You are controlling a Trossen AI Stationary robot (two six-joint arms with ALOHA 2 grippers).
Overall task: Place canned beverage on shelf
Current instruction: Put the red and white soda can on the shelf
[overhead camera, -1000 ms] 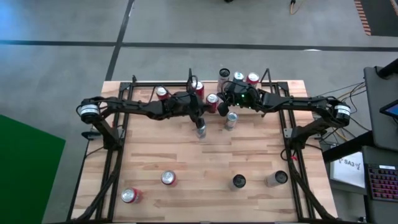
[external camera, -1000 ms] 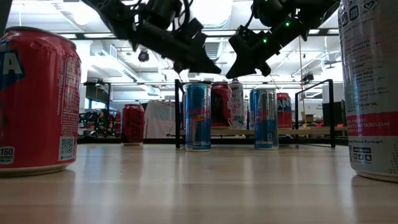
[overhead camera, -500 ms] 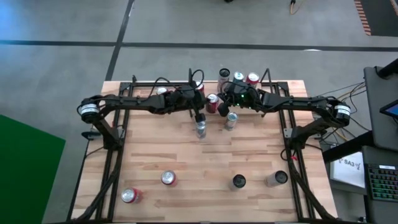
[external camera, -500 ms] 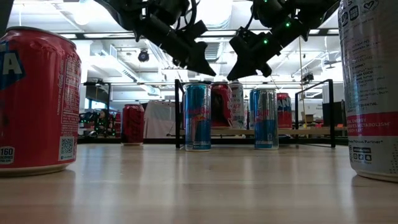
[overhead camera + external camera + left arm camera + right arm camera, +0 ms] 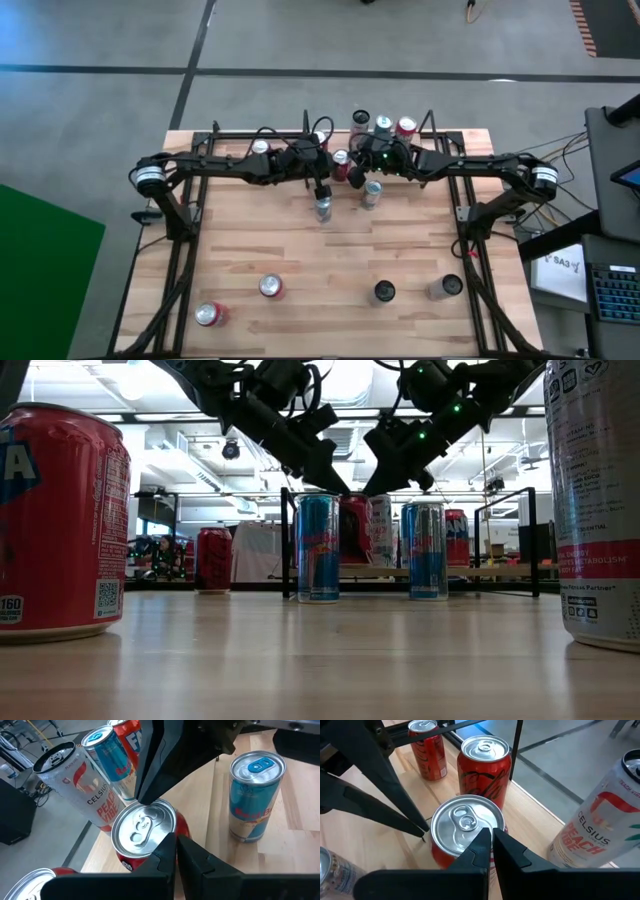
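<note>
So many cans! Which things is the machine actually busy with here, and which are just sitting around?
In the job:
red can under both closed grippers: left gripper, right gripper
shelf

Lying about:
two blue cans beside the shelf
front cans on the table

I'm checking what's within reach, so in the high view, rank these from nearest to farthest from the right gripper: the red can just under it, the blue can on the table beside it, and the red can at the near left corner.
1. Red can, just left of the right gripper.
2. Blue can, just toward the table's front.
3. Corner red can, far front left.
</note>
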